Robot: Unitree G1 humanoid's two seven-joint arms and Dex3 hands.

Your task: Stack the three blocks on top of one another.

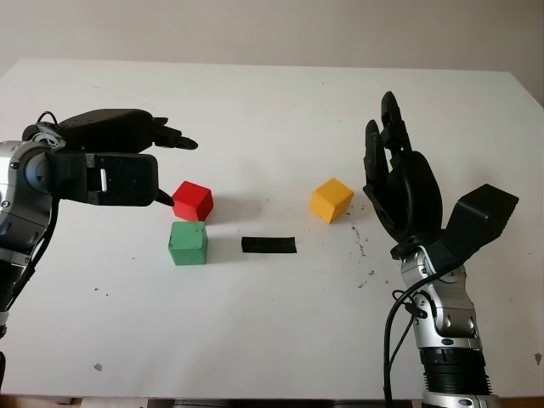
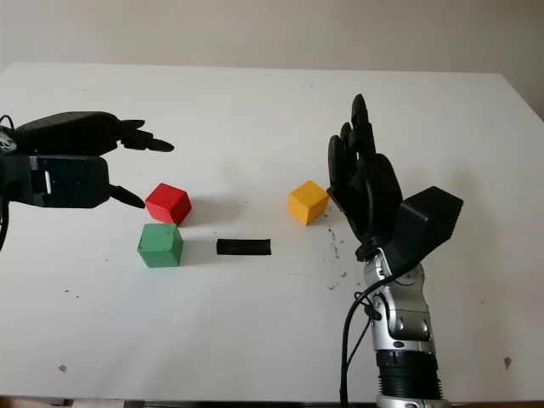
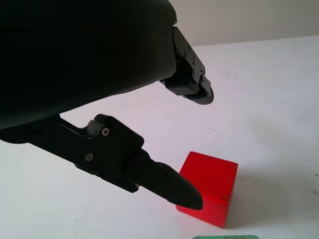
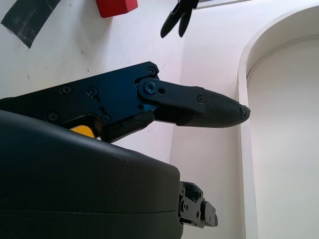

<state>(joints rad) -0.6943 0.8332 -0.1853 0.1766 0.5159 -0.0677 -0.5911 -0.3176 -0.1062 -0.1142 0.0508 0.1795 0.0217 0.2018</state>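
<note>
A red block [image 1: 193, 201] stands left of the table's centre, with a green block [image 1: 188, 243] just in front of it, the two nearly touching. Further right, a yellow block [image 1: 331, 200] stands alone. My left hand [image 1: 178, 172] is open and hovers just left of the red block, its fingers reaching over and beside the block without touching it. In the left wrist view the red block [image 3: 209, 188] sits just beyond the lower fingertip [image 3: 189, 199]. My right hand [image 1: 382, 161] is open and upright, to the right of the yellow block and apart from it.
A strip of black tape [image 1: 269, 246] lies flat between the green and yellow blocks. The white table [image 1: 272, 340] has small dark specks near the right hand. Its far edge meets a pale wall.
</note>
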